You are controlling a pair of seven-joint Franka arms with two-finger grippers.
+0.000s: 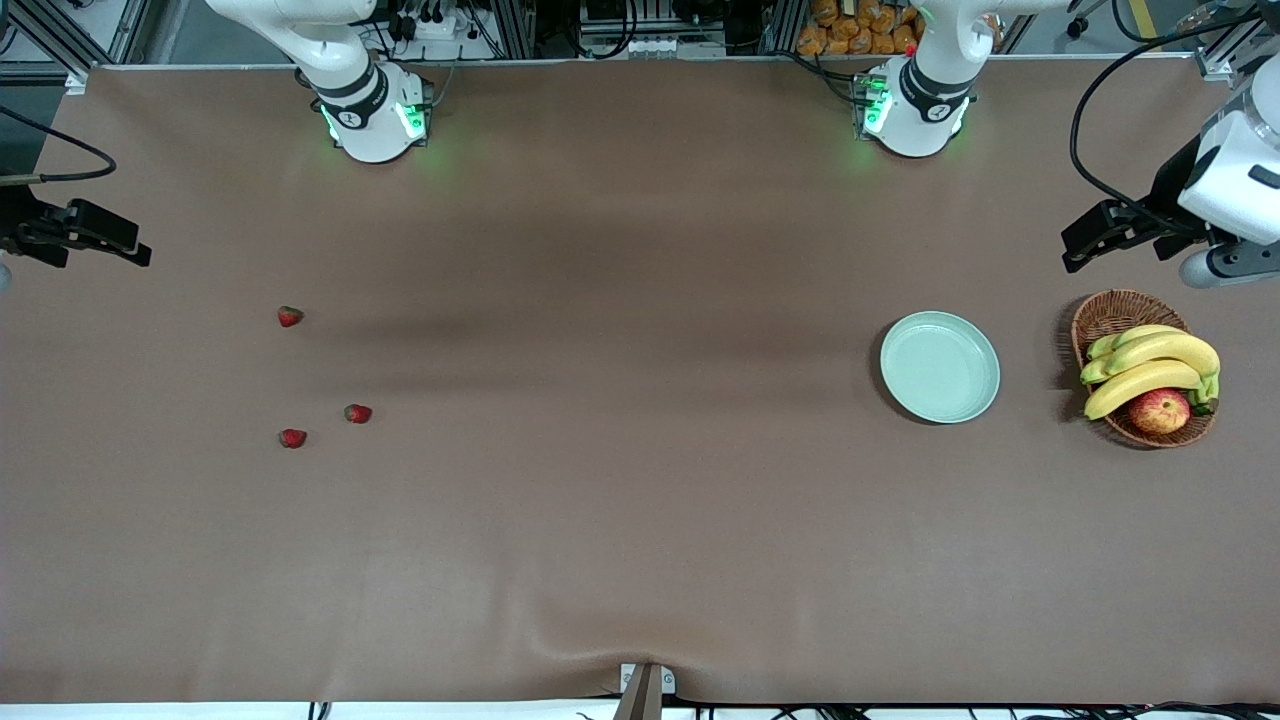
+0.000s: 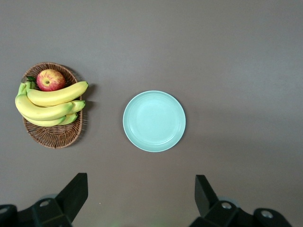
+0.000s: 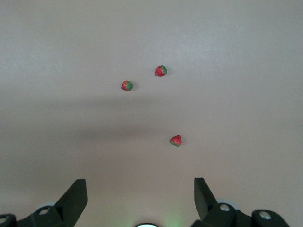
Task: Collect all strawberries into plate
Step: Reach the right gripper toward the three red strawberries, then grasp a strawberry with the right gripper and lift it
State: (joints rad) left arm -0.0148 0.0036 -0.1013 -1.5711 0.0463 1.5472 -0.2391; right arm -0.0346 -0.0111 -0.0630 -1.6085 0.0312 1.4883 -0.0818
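Observation:
Three strawberries lie on the brown table toward the right arm's end: one [image 1: 290,316] farthest from the front camera, one [image 1: 357,413] and one [image 1: 292,438] nearer. They show in the right wrist view too [image 3: 176,140] [image 3: 160,71] [image 3: 127,85]. The mint-green plate [image 1: 940,366] sits empty toward the left arm's end, also in the left wrist view [image 2: 154,121]. My right gripper [image 1: 95,240] hangs open and empty above the table's edge at its own end. My left gripper [image 1: 1095,235] is open and empty, high above the table beside the basket.
A brown wicker basket [image 1: 1120,312] with bananas [image 1: 1150,365] and a red-yellow apple [image 1: 1159,410] stands beside the plate, at the left arm's end; it shows in the left wrist view [image 2: 54,137]. The two arm bases [image 1: 375,110] [image 1: 910,105] stand along the table's back edge.

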